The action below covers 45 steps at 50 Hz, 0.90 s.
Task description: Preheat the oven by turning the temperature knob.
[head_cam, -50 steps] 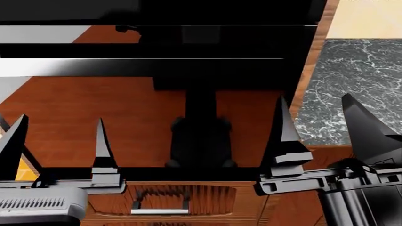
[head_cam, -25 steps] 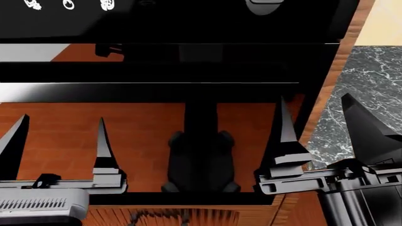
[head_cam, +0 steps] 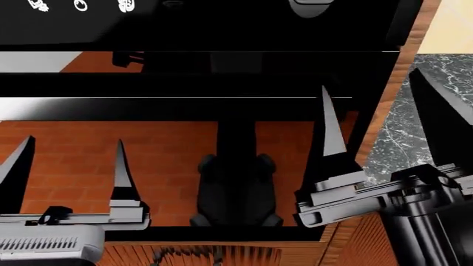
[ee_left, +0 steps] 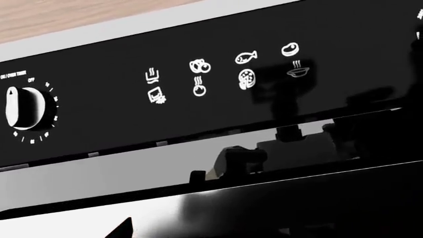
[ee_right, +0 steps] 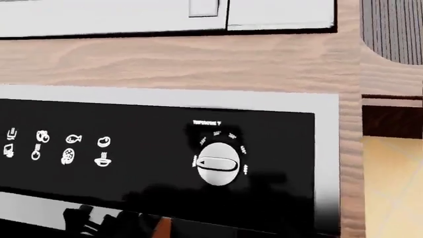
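The oven [head_cam: 244, 77] fills the head view, its glossy black door mirroring the floor and the robot. Its control strip with white icons [head_cam: 81, 5] runs along the top, with the bottom edge of a silver knob [head_cam: 310, 6] showing. In the right wrist view the silver temperature knob [ee_right: 218, 164] sits at the strip's right end, pointer turned sideways toward the icons. The left wrist view shows a second knob [ee_left: 23, 108] beside an OFF mark. My left gripper [head_cam: 70, 166] is open and low before the door. My right gripper [head_cam: 384, 127] is open, raised below the temperature knob, apart from it.
A grey marble counter [head_cam: 428, 116] lies to the right of the oven, past a wooden cabinet edge [head_cam: 402, 66]. A wooden drawer front [head_cam: 185, 257] sits below the door. Above the oven is a wood panel [ee_right: 165, 64] and a white-fronted unit [ee_right: 132, 15].
The head view tilted up, bringing the control strip into sight. My right gripper has then risen toward the strip. My left gripper has stayed put.
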Available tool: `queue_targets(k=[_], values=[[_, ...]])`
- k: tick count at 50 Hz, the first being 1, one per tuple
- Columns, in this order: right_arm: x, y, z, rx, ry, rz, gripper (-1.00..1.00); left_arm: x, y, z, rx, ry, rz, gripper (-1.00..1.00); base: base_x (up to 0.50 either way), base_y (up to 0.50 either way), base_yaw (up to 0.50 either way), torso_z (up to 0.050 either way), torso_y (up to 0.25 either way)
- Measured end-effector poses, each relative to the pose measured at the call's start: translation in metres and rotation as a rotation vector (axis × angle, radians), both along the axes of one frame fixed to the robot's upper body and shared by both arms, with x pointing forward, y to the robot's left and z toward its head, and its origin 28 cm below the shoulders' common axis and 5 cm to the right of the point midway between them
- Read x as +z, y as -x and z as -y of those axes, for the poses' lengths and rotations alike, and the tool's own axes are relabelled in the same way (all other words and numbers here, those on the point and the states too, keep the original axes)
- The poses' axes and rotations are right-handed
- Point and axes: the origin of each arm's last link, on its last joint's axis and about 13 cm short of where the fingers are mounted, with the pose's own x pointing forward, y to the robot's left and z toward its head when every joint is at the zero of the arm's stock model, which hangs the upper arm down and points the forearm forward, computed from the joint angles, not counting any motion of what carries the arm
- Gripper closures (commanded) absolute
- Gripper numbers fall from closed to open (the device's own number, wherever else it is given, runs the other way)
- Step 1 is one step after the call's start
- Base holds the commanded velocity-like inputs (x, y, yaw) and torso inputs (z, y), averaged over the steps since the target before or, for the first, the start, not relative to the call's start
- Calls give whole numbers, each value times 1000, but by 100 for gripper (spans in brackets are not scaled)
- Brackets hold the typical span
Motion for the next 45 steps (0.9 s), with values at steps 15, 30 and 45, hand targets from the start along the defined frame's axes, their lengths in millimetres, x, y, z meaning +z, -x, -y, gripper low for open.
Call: queue_targets(k=[15, 30, 45], values=[[49, -14, 12, -46, 457, 110, -100, -2, -1, 0, -5, 5, 1, -100, 0, 0, 0, 0, 0], [100, -22, 28, -78, 850, 101, -100, -4, 0, 1, -7, 11, 3, -100, 0, 0, 0, 0, 0], [115, -27, 30, -58, 1047, 24, -100, -5, -1, 1, -10, 13, -3, -100, 0, 0, 0, 0, 0]])
